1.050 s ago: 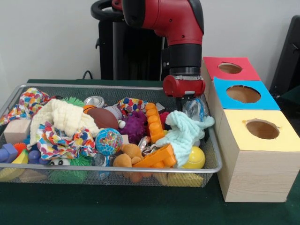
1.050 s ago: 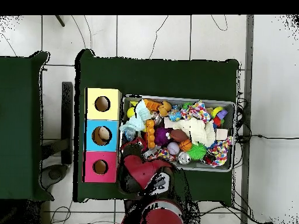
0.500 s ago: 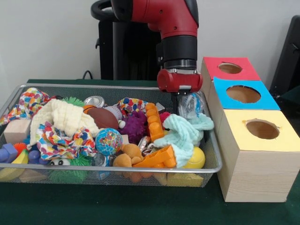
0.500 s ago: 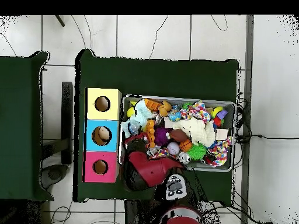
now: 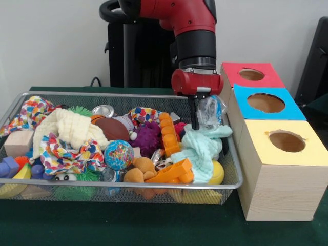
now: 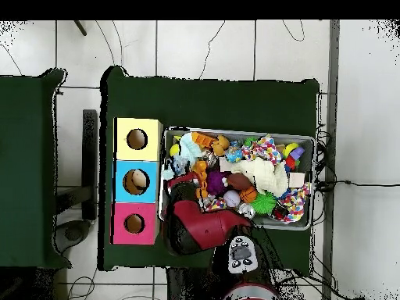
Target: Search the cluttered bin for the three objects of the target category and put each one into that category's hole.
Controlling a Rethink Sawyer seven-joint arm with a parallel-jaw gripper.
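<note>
My gripper [image 5: 198,117] hangs over the right end of the wire bin [image 5: 128,95], just left of the blue box. It is partly open, its fingers at a clear crumpled plastic item [image 5: 209,109] that touches a mint cloth [image 5: 202,146]. Three wooden boxes stand to the right of the bin, each with a round hole in its top: red [image 5: 251,75], blue [image 5: 266,103], yellow [image 5: 287,141]. In the overhead view the red arm [image 6: 199,226] covers the gripper and the bin's corner beside the red box.
The bin is piled with toys: an orange brick strip [image 5: 168,133], a purple spiky ball [image 5: 148,137], a globe ball [image 5: 118,154], a brown football [image 5: 113,129], a cream cloth [image 5: 69,128], spotted cloths [image 5: 64,156], a yellow ball [image 5: 216,174] and wooden blocks [image 5: 18,143].
The gripper has shifted slightly left and risen, and the clear plastic item is higher but still touches the mint cloth. The cloth has sagged lower in the bin.
</note>
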